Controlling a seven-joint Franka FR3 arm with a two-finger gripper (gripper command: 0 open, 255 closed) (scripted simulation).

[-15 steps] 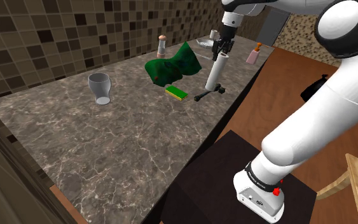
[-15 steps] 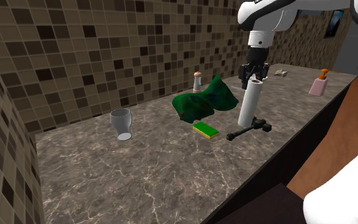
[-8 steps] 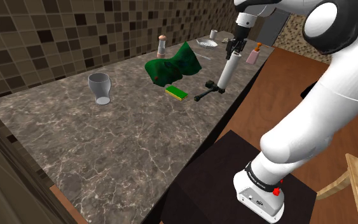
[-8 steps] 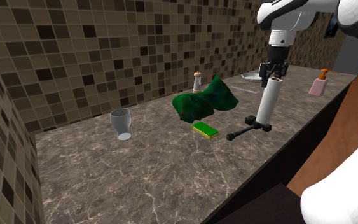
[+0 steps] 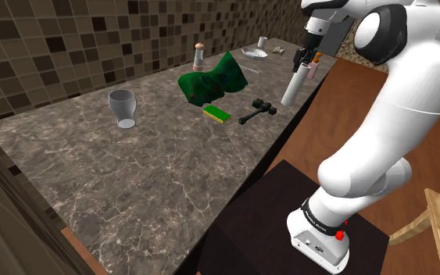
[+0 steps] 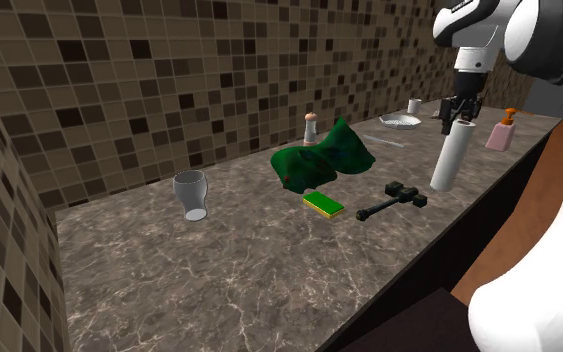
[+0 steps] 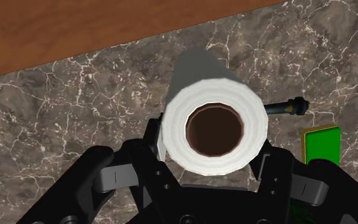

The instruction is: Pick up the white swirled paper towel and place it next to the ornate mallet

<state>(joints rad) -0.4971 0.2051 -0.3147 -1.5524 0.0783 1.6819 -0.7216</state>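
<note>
One worry: my gripper is clamped on the top end of the paper towel roll, which hangs tilted right at the counter's front edge, near the mallet. If I let go here, I reckon it topples off.

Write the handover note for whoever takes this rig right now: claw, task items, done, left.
Claw: shut on the top end of the paper towel roll.
Roll: white, tilted, hanging from the claw just to the second exterior view's right of the mallet, near the counter front edge. Cannot tell whether its lower end touches the counter.
Mallet: dark, lying flat on the counter, apart from the roll.
Done: roll grasped and beside the mallet.
Left: set it down on the counter by the mallet, probably a bit further from the edge, open the claw, retract.
</note>
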